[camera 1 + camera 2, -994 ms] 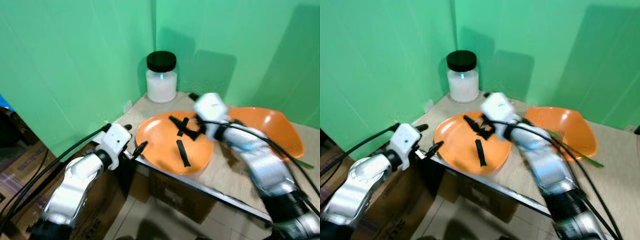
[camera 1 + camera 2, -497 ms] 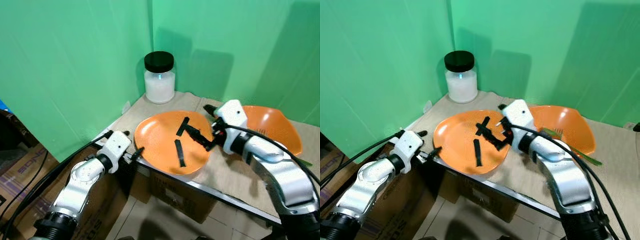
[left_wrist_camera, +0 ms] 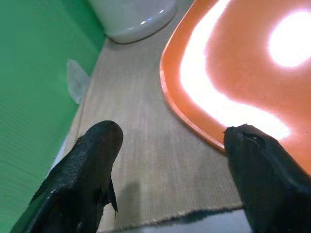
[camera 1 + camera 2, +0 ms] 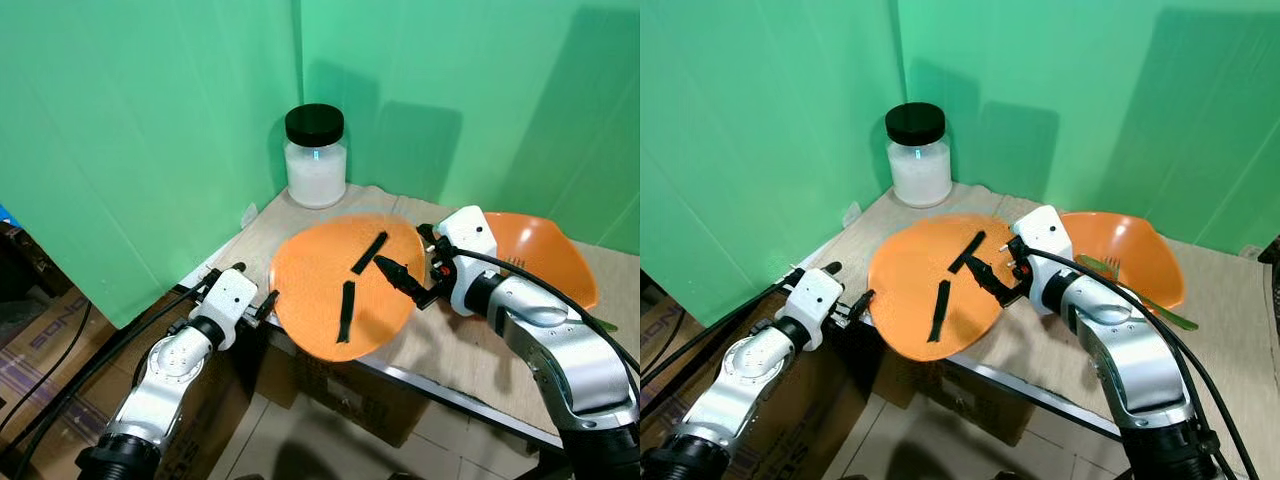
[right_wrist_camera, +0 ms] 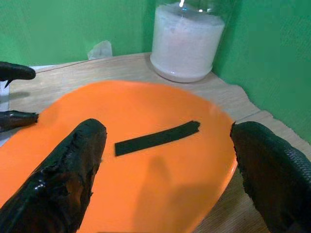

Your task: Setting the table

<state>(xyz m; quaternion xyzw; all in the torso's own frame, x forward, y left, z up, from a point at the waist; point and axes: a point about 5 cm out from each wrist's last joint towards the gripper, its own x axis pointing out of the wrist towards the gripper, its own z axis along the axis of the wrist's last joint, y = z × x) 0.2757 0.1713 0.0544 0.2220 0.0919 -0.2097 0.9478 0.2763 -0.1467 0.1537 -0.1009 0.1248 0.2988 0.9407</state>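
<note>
Smooth green walls meet in a corner behind a small table (image 4: 300, 222) covered in a beige, finely woven cloth, with cardboard boxes (image 4: 330, 385) underneath. In the corner stands a squat glass jar (image 4: 316, 157) of white powder with a round black lid. Nearer the table's front edge is a glossy orange plate (image 4: 320, 290), shallow and oval (two flat black strips (image 4: 369, 252) mark its face), and it hangs partly over the edge. The right gripper (image 4: 990, 280) reaches in from the plate's right side, its thick, matte black fingers (image 5: 65, 174) spread wide apart over the orange surface and holding nothing. The left gripper (image 4: 268, 300) sits at the table's front-left edge, just beside the plate's rim, its fingers (image 3: 82, 167) likewise parted and empty above the cloth. Behind the right arm lies a second orange dish (image 4: 1140, 260), deeper and more angular, with a green fork (image 4: 1130, 285) resting across it.
</note>
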